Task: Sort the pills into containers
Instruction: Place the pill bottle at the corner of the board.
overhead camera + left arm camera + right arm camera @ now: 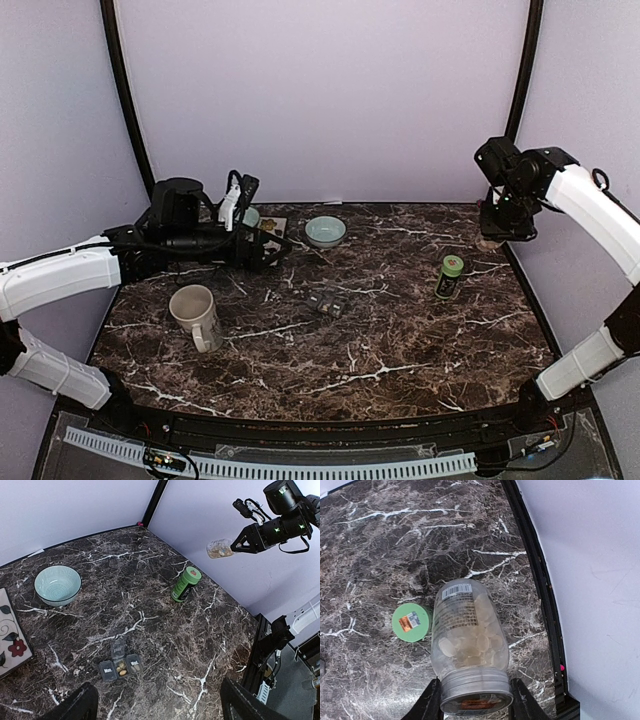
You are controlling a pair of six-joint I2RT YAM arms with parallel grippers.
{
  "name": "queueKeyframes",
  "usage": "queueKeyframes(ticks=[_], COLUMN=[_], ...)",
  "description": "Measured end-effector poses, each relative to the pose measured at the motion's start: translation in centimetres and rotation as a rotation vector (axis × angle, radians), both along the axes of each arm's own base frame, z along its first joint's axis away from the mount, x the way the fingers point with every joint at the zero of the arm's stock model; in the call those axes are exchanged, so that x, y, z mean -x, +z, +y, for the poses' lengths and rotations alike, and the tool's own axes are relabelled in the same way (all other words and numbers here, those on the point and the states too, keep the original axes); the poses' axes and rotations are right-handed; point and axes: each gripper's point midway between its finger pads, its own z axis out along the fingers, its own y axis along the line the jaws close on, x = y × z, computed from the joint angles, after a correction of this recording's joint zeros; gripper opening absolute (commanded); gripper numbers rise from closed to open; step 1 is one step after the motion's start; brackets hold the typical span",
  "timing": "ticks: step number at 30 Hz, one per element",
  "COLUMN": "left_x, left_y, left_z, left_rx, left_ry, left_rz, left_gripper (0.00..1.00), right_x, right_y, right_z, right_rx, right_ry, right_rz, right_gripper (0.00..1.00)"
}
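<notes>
right tool (475, 696): clamped on pill jar (467, 635), upper right | left tool (160, 703): wide open, empty | advice: carry level to organizer (326, 300)

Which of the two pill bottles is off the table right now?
The clear bottle of pale tablets, held aloft in the right gripper; the green bottle stands on the table.

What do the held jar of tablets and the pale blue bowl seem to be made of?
Jar: clear plastic or glass, can't tell which; the tablets show through its wall. Its lid looks like dull silver metal. Bowl: probably glazed ceramic, pale blue with fine ringed lines and a darker rim.
</notes>
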Motion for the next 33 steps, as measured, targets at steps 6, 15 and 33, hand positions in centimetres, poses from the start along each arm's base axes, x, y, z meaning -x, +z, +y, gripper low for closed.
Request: queueKeyframes(ticks=[6,15,33], left_x=[0.7,1.4,1.0], left_y=[0.1,0.3,0.1], left_z=[-0.5,-1.1,-1.5], left_rx=[-0.028,-0.047,-0.064], left_ry=[-0.026,-0.043,-0.023], left_rz=[-0.016,-0.032,-0.039], left_gripper=[0.87,0.87,0.87], right_x=[0.7,1.9,1.9], right_y=[-1.9,-6.3,-13.5], right_z=[-2.0,-2.0,-1.8], right_rx=[0.02,-0.008,-0.112], right_ry=[-0.049,-0.018,0.027], right_rz=[0.063,0.205,0.403], right_gripper=[0.0,0.0,0.0])
